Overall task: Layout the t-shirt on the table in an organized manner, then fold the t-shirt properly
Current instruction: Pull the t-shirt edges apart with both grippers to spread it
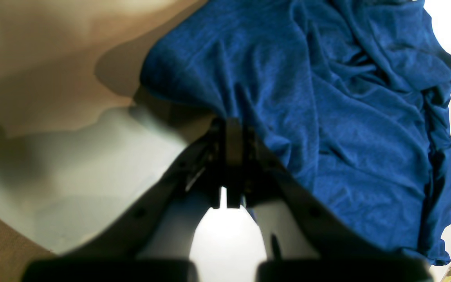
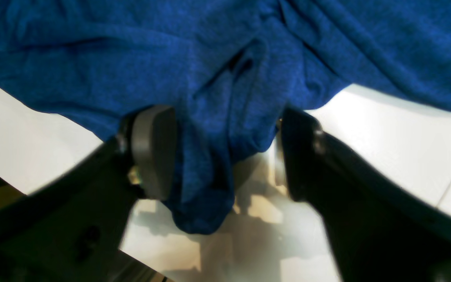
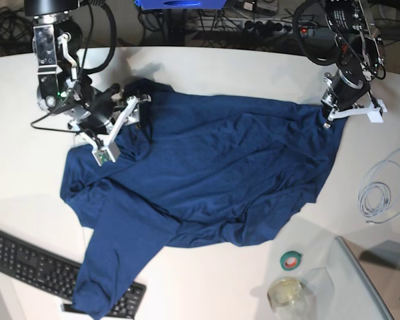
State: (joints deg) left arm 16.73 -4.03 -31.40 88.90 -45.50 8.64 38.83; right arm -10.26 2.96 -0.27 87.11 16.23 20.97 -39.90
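The dark blue t-shirt [image 3: 213, 167] lies spread and wrinkled across the white table [image 3: 220, 70], one sleeve hanging toward the near left. My right gripper [image 3: 125, 120] stands at the shirt's far left corner. In the right wrist view its jaws [image 2: 225, 133] are apart around a bunched fold of t-shirt [image 2: 210, 164] that touches the left pad [image 2: 153, 150]. My left gripper [image 3: 328, 115] is at the shirt's far right corner. In the left wrist view its jaws [image 1: 231, 123] are shut at the edge of the t-shirt [image 1: 327, 117].
A black keyboard [image 3: 27, 263] sits at the near left, its right half partly under the sleeve. A green tape roll [image 3: 292, 261] and a glass jar [image 3: 287, 293] stand near the front right. A coiled white cable [image 3: 380, 190] lies at the right.
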